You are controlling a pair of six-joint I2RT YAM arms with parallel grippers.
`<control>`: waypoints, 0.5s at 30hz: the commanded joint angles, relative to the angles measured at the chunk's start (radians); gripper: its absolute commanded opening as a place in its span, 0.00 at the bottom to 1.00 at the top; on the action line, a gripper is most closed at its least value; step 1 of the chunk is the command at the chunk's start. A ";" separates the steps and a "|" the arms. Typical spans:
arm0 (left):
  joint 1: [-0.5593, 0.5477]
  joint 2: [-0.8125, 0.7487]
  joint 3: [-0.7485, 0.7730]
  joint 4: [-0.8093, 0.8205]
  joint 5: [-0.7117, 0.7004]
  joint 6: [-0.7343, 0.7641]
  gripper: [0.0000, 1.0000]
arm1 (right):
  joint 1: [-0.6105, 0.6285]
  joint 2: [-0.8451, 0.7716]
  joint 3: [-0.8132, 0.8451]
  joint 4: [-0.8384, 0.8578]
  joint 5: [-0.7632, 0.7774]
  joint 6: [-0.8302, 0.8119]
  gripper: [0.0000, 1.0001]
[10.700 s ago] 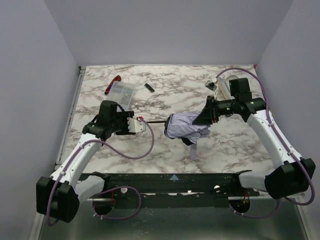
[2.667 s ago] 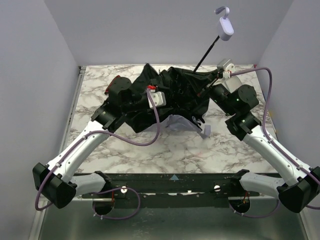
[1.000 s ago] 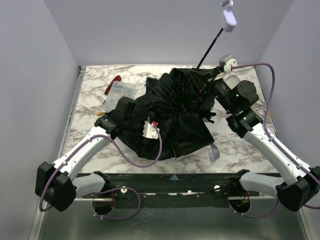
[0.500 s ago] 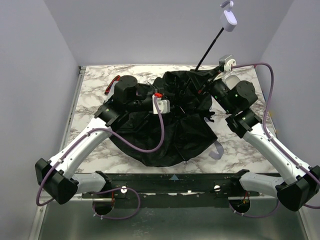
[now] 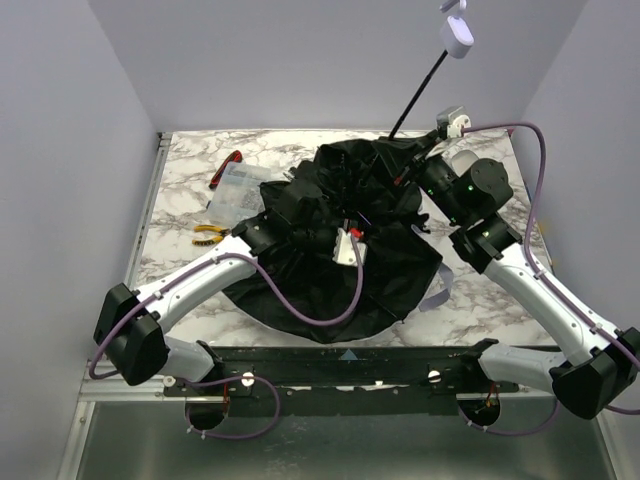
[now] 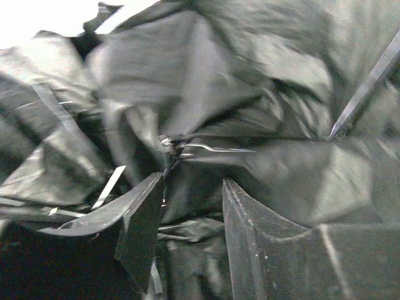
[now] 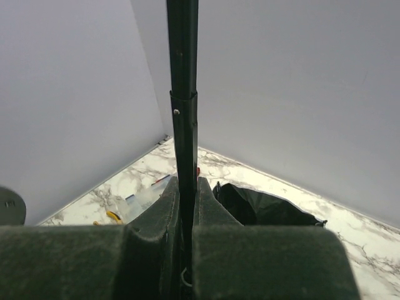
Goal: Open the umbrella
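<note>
Black lining faces up where the umbrella (image 5: 330, 270) lies spread across the middle of the marble table (image 5: 180, 260), its canopy rumpled and its near edge reaching almost to the front rail. A pale closing strap (image 5: 437, 293) sticks out from under the canopy on the right. The thin black shaft (image 5: 420, 95) slants up toward the back right corner, with the small pale handle (image 5: 459, 35) high in the air at its end.

The right gripper (image 7: 185, 187) is clamped on the shaft just above the canopy, fingers tight on either side of it. The left gripper (image 6: 194, 181) sits low over the canopy's middle; its two fingers stand apart, with folds of lining and a thin metal rib (image 6: 212, 148) just beyond them. I cannot tell whether they touch the cloth.

At the back left, beside the canopy, lie a clear plastic packet (image 5: 240, 185), a red-handled tool (image 5: 226, 168) and a yellow-handled one (image 5: 208, 233).
</note>
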State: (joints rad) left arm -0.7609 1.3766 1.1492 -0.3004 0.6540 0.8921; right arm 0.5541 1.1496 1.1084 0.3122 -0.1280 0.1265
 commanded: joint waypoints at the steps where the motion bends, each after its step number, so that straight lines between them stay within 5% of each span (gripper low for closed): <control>1: -0.051 -0.047 -0.116 -0.113 -0.037 0.235 0.46 | -0.003 0.006 0.076 0.087 0.058 0.018 0.00; 7: -0.049 -0.087 -0.177 -0.200 -0.066 0.309 0.49 | -0.005 0.006 0.083 0.085 0.073 0.001 0.00; 11: 0.027 -0.123 -0.114 -0.199 0.070 0.182 0.47 | -0.005 -0.009 0.057 0.075 0.063 0.001 0.00; 15: 0.058 -0.177 -0.109 -0.001 0.083 -0.031 0.42 | -0.003 -0.019 0.040 0.073 0.032 0.012 0.00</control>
State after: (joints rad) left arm -0.7330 1.2652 1.0225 -0.4171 0.6582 1.0843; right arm 0.5560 1.1748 1.1282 0.2821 -0.1093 0.1307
